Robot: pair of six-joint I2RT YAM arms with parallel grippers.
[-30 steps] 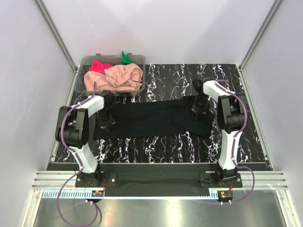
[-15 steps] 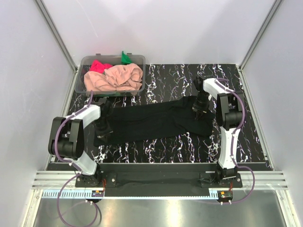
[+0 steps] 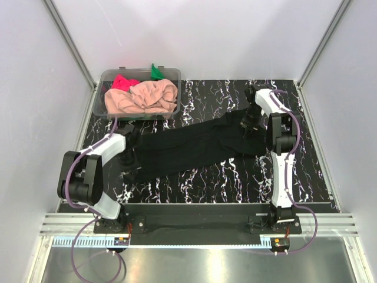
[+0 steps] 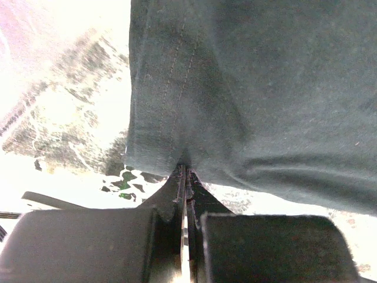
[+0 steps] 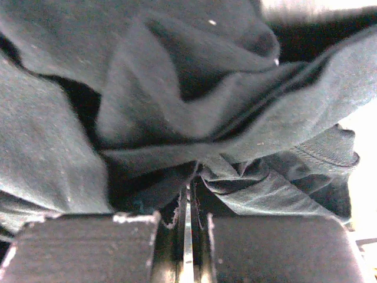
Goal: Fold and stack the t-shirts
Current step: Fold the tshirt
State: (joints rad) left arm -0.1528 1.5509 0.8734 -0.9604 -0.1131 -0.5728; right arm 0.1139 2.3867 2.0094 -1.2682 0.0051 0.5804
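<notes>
A large black t-shirt (image 3: 194,147) lies stretched across the marble table, slanting from near left to far right. My left gripper (image 3: 129,160) is shut on its left edge, where a stitched hem (image 4: 171,88) shows just above the pinched fingertips (image 4: 186,171). My right gripper (image 3: 250,119) is shut on the bunched right end, whose cloth (image 5: 194,106) fills the right wrist view in folds. A peach-pink t-shirt (image 3: 144,97), a bright pink-red one (image 3: 122,81) and a green one (image 3: 155,72) sit crumpled in the tub.
The clear plastic tub (image 3: 174,75) stands at the far left corner of the black marble table (image 3: 224,180). White walls with aluminium posts (image 3: 69,41) close in the sides and back. Both arm bases are bolted at the near edge.
The right gripper has carried its end of the black t-shirt away from the bases, and the left gripper has drawn its end nearer, so the shirt now lies on a slant.
</notes>
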